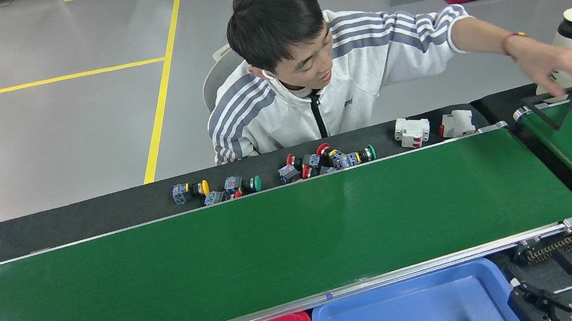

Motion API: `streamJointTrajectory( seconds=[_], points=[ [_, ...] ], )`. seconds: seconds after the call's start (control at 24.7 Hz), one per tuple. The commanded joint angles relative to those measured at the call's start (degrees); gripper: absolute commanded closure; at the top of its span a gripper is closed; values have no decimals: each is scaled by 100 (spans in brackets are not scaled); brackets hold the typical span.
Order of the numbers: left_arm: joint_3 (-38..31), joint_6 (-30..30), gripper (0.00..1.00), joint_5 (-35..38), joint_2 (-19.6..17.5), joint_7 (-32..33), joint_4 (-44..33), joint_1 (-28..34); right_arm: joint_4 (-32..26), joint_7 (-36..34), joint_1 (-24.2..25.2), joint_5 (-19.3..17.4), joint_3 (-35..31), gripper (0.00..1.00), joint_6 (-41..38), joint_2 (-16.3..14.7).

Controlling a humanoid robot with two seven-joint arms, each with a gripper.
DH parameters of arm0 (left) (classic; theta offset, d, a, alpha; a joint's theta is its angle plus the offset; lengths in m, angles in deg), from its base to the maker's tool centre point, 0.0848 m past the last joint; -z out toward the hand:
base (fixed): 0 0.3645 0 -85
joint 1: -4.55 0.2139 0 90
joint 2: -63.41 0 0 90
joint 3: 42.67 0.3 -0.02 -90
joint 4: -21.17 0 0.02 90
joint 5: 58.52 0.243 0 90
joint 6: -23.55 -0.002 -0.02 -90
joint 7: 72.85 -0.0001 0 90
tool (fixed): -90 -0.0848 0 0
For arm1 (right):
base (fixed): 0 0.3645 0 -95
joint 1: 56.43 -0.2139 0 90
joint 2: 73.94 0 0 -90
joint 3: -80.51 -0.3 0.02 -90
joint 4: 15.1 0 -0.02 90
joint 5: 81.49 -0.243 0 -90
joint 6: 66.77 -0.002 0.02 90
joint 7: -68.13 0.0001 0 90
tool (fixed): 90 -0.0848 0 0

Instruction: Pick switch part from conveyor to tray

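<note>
Switch parts (pixel 321 161) lie beyond the bare conveyor (pixel 254 248); both grippers' fingers seemingly spread.

A black-covered tabletop (pixel 67 219) carries the long glossy dark-green conveyor (pixel 254 248) with silver aluminium side rails — its belt bare. Behind the far rail, directly on the black surface, lies a row of small push-button switch parts (pixel 271 176) with yellow, green and red caps, then two white block-shaped switch units (pixel 433 128) — near the right end.
</note>
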Motion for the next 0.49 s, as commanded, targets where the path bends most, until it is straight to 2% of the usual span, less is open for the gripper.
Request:
streamJointTrajectory(
  seconds=[0.0,0.45],
  points=[
    [-18,1,0,8,-80,-48,-82,-22,-51,2,-50,-3,-18,9,111,-11],
    [-27,1,0,8,-124,-171,-82,-22,72,2,-130,-3,-9,9,119,-47]
  ],
)
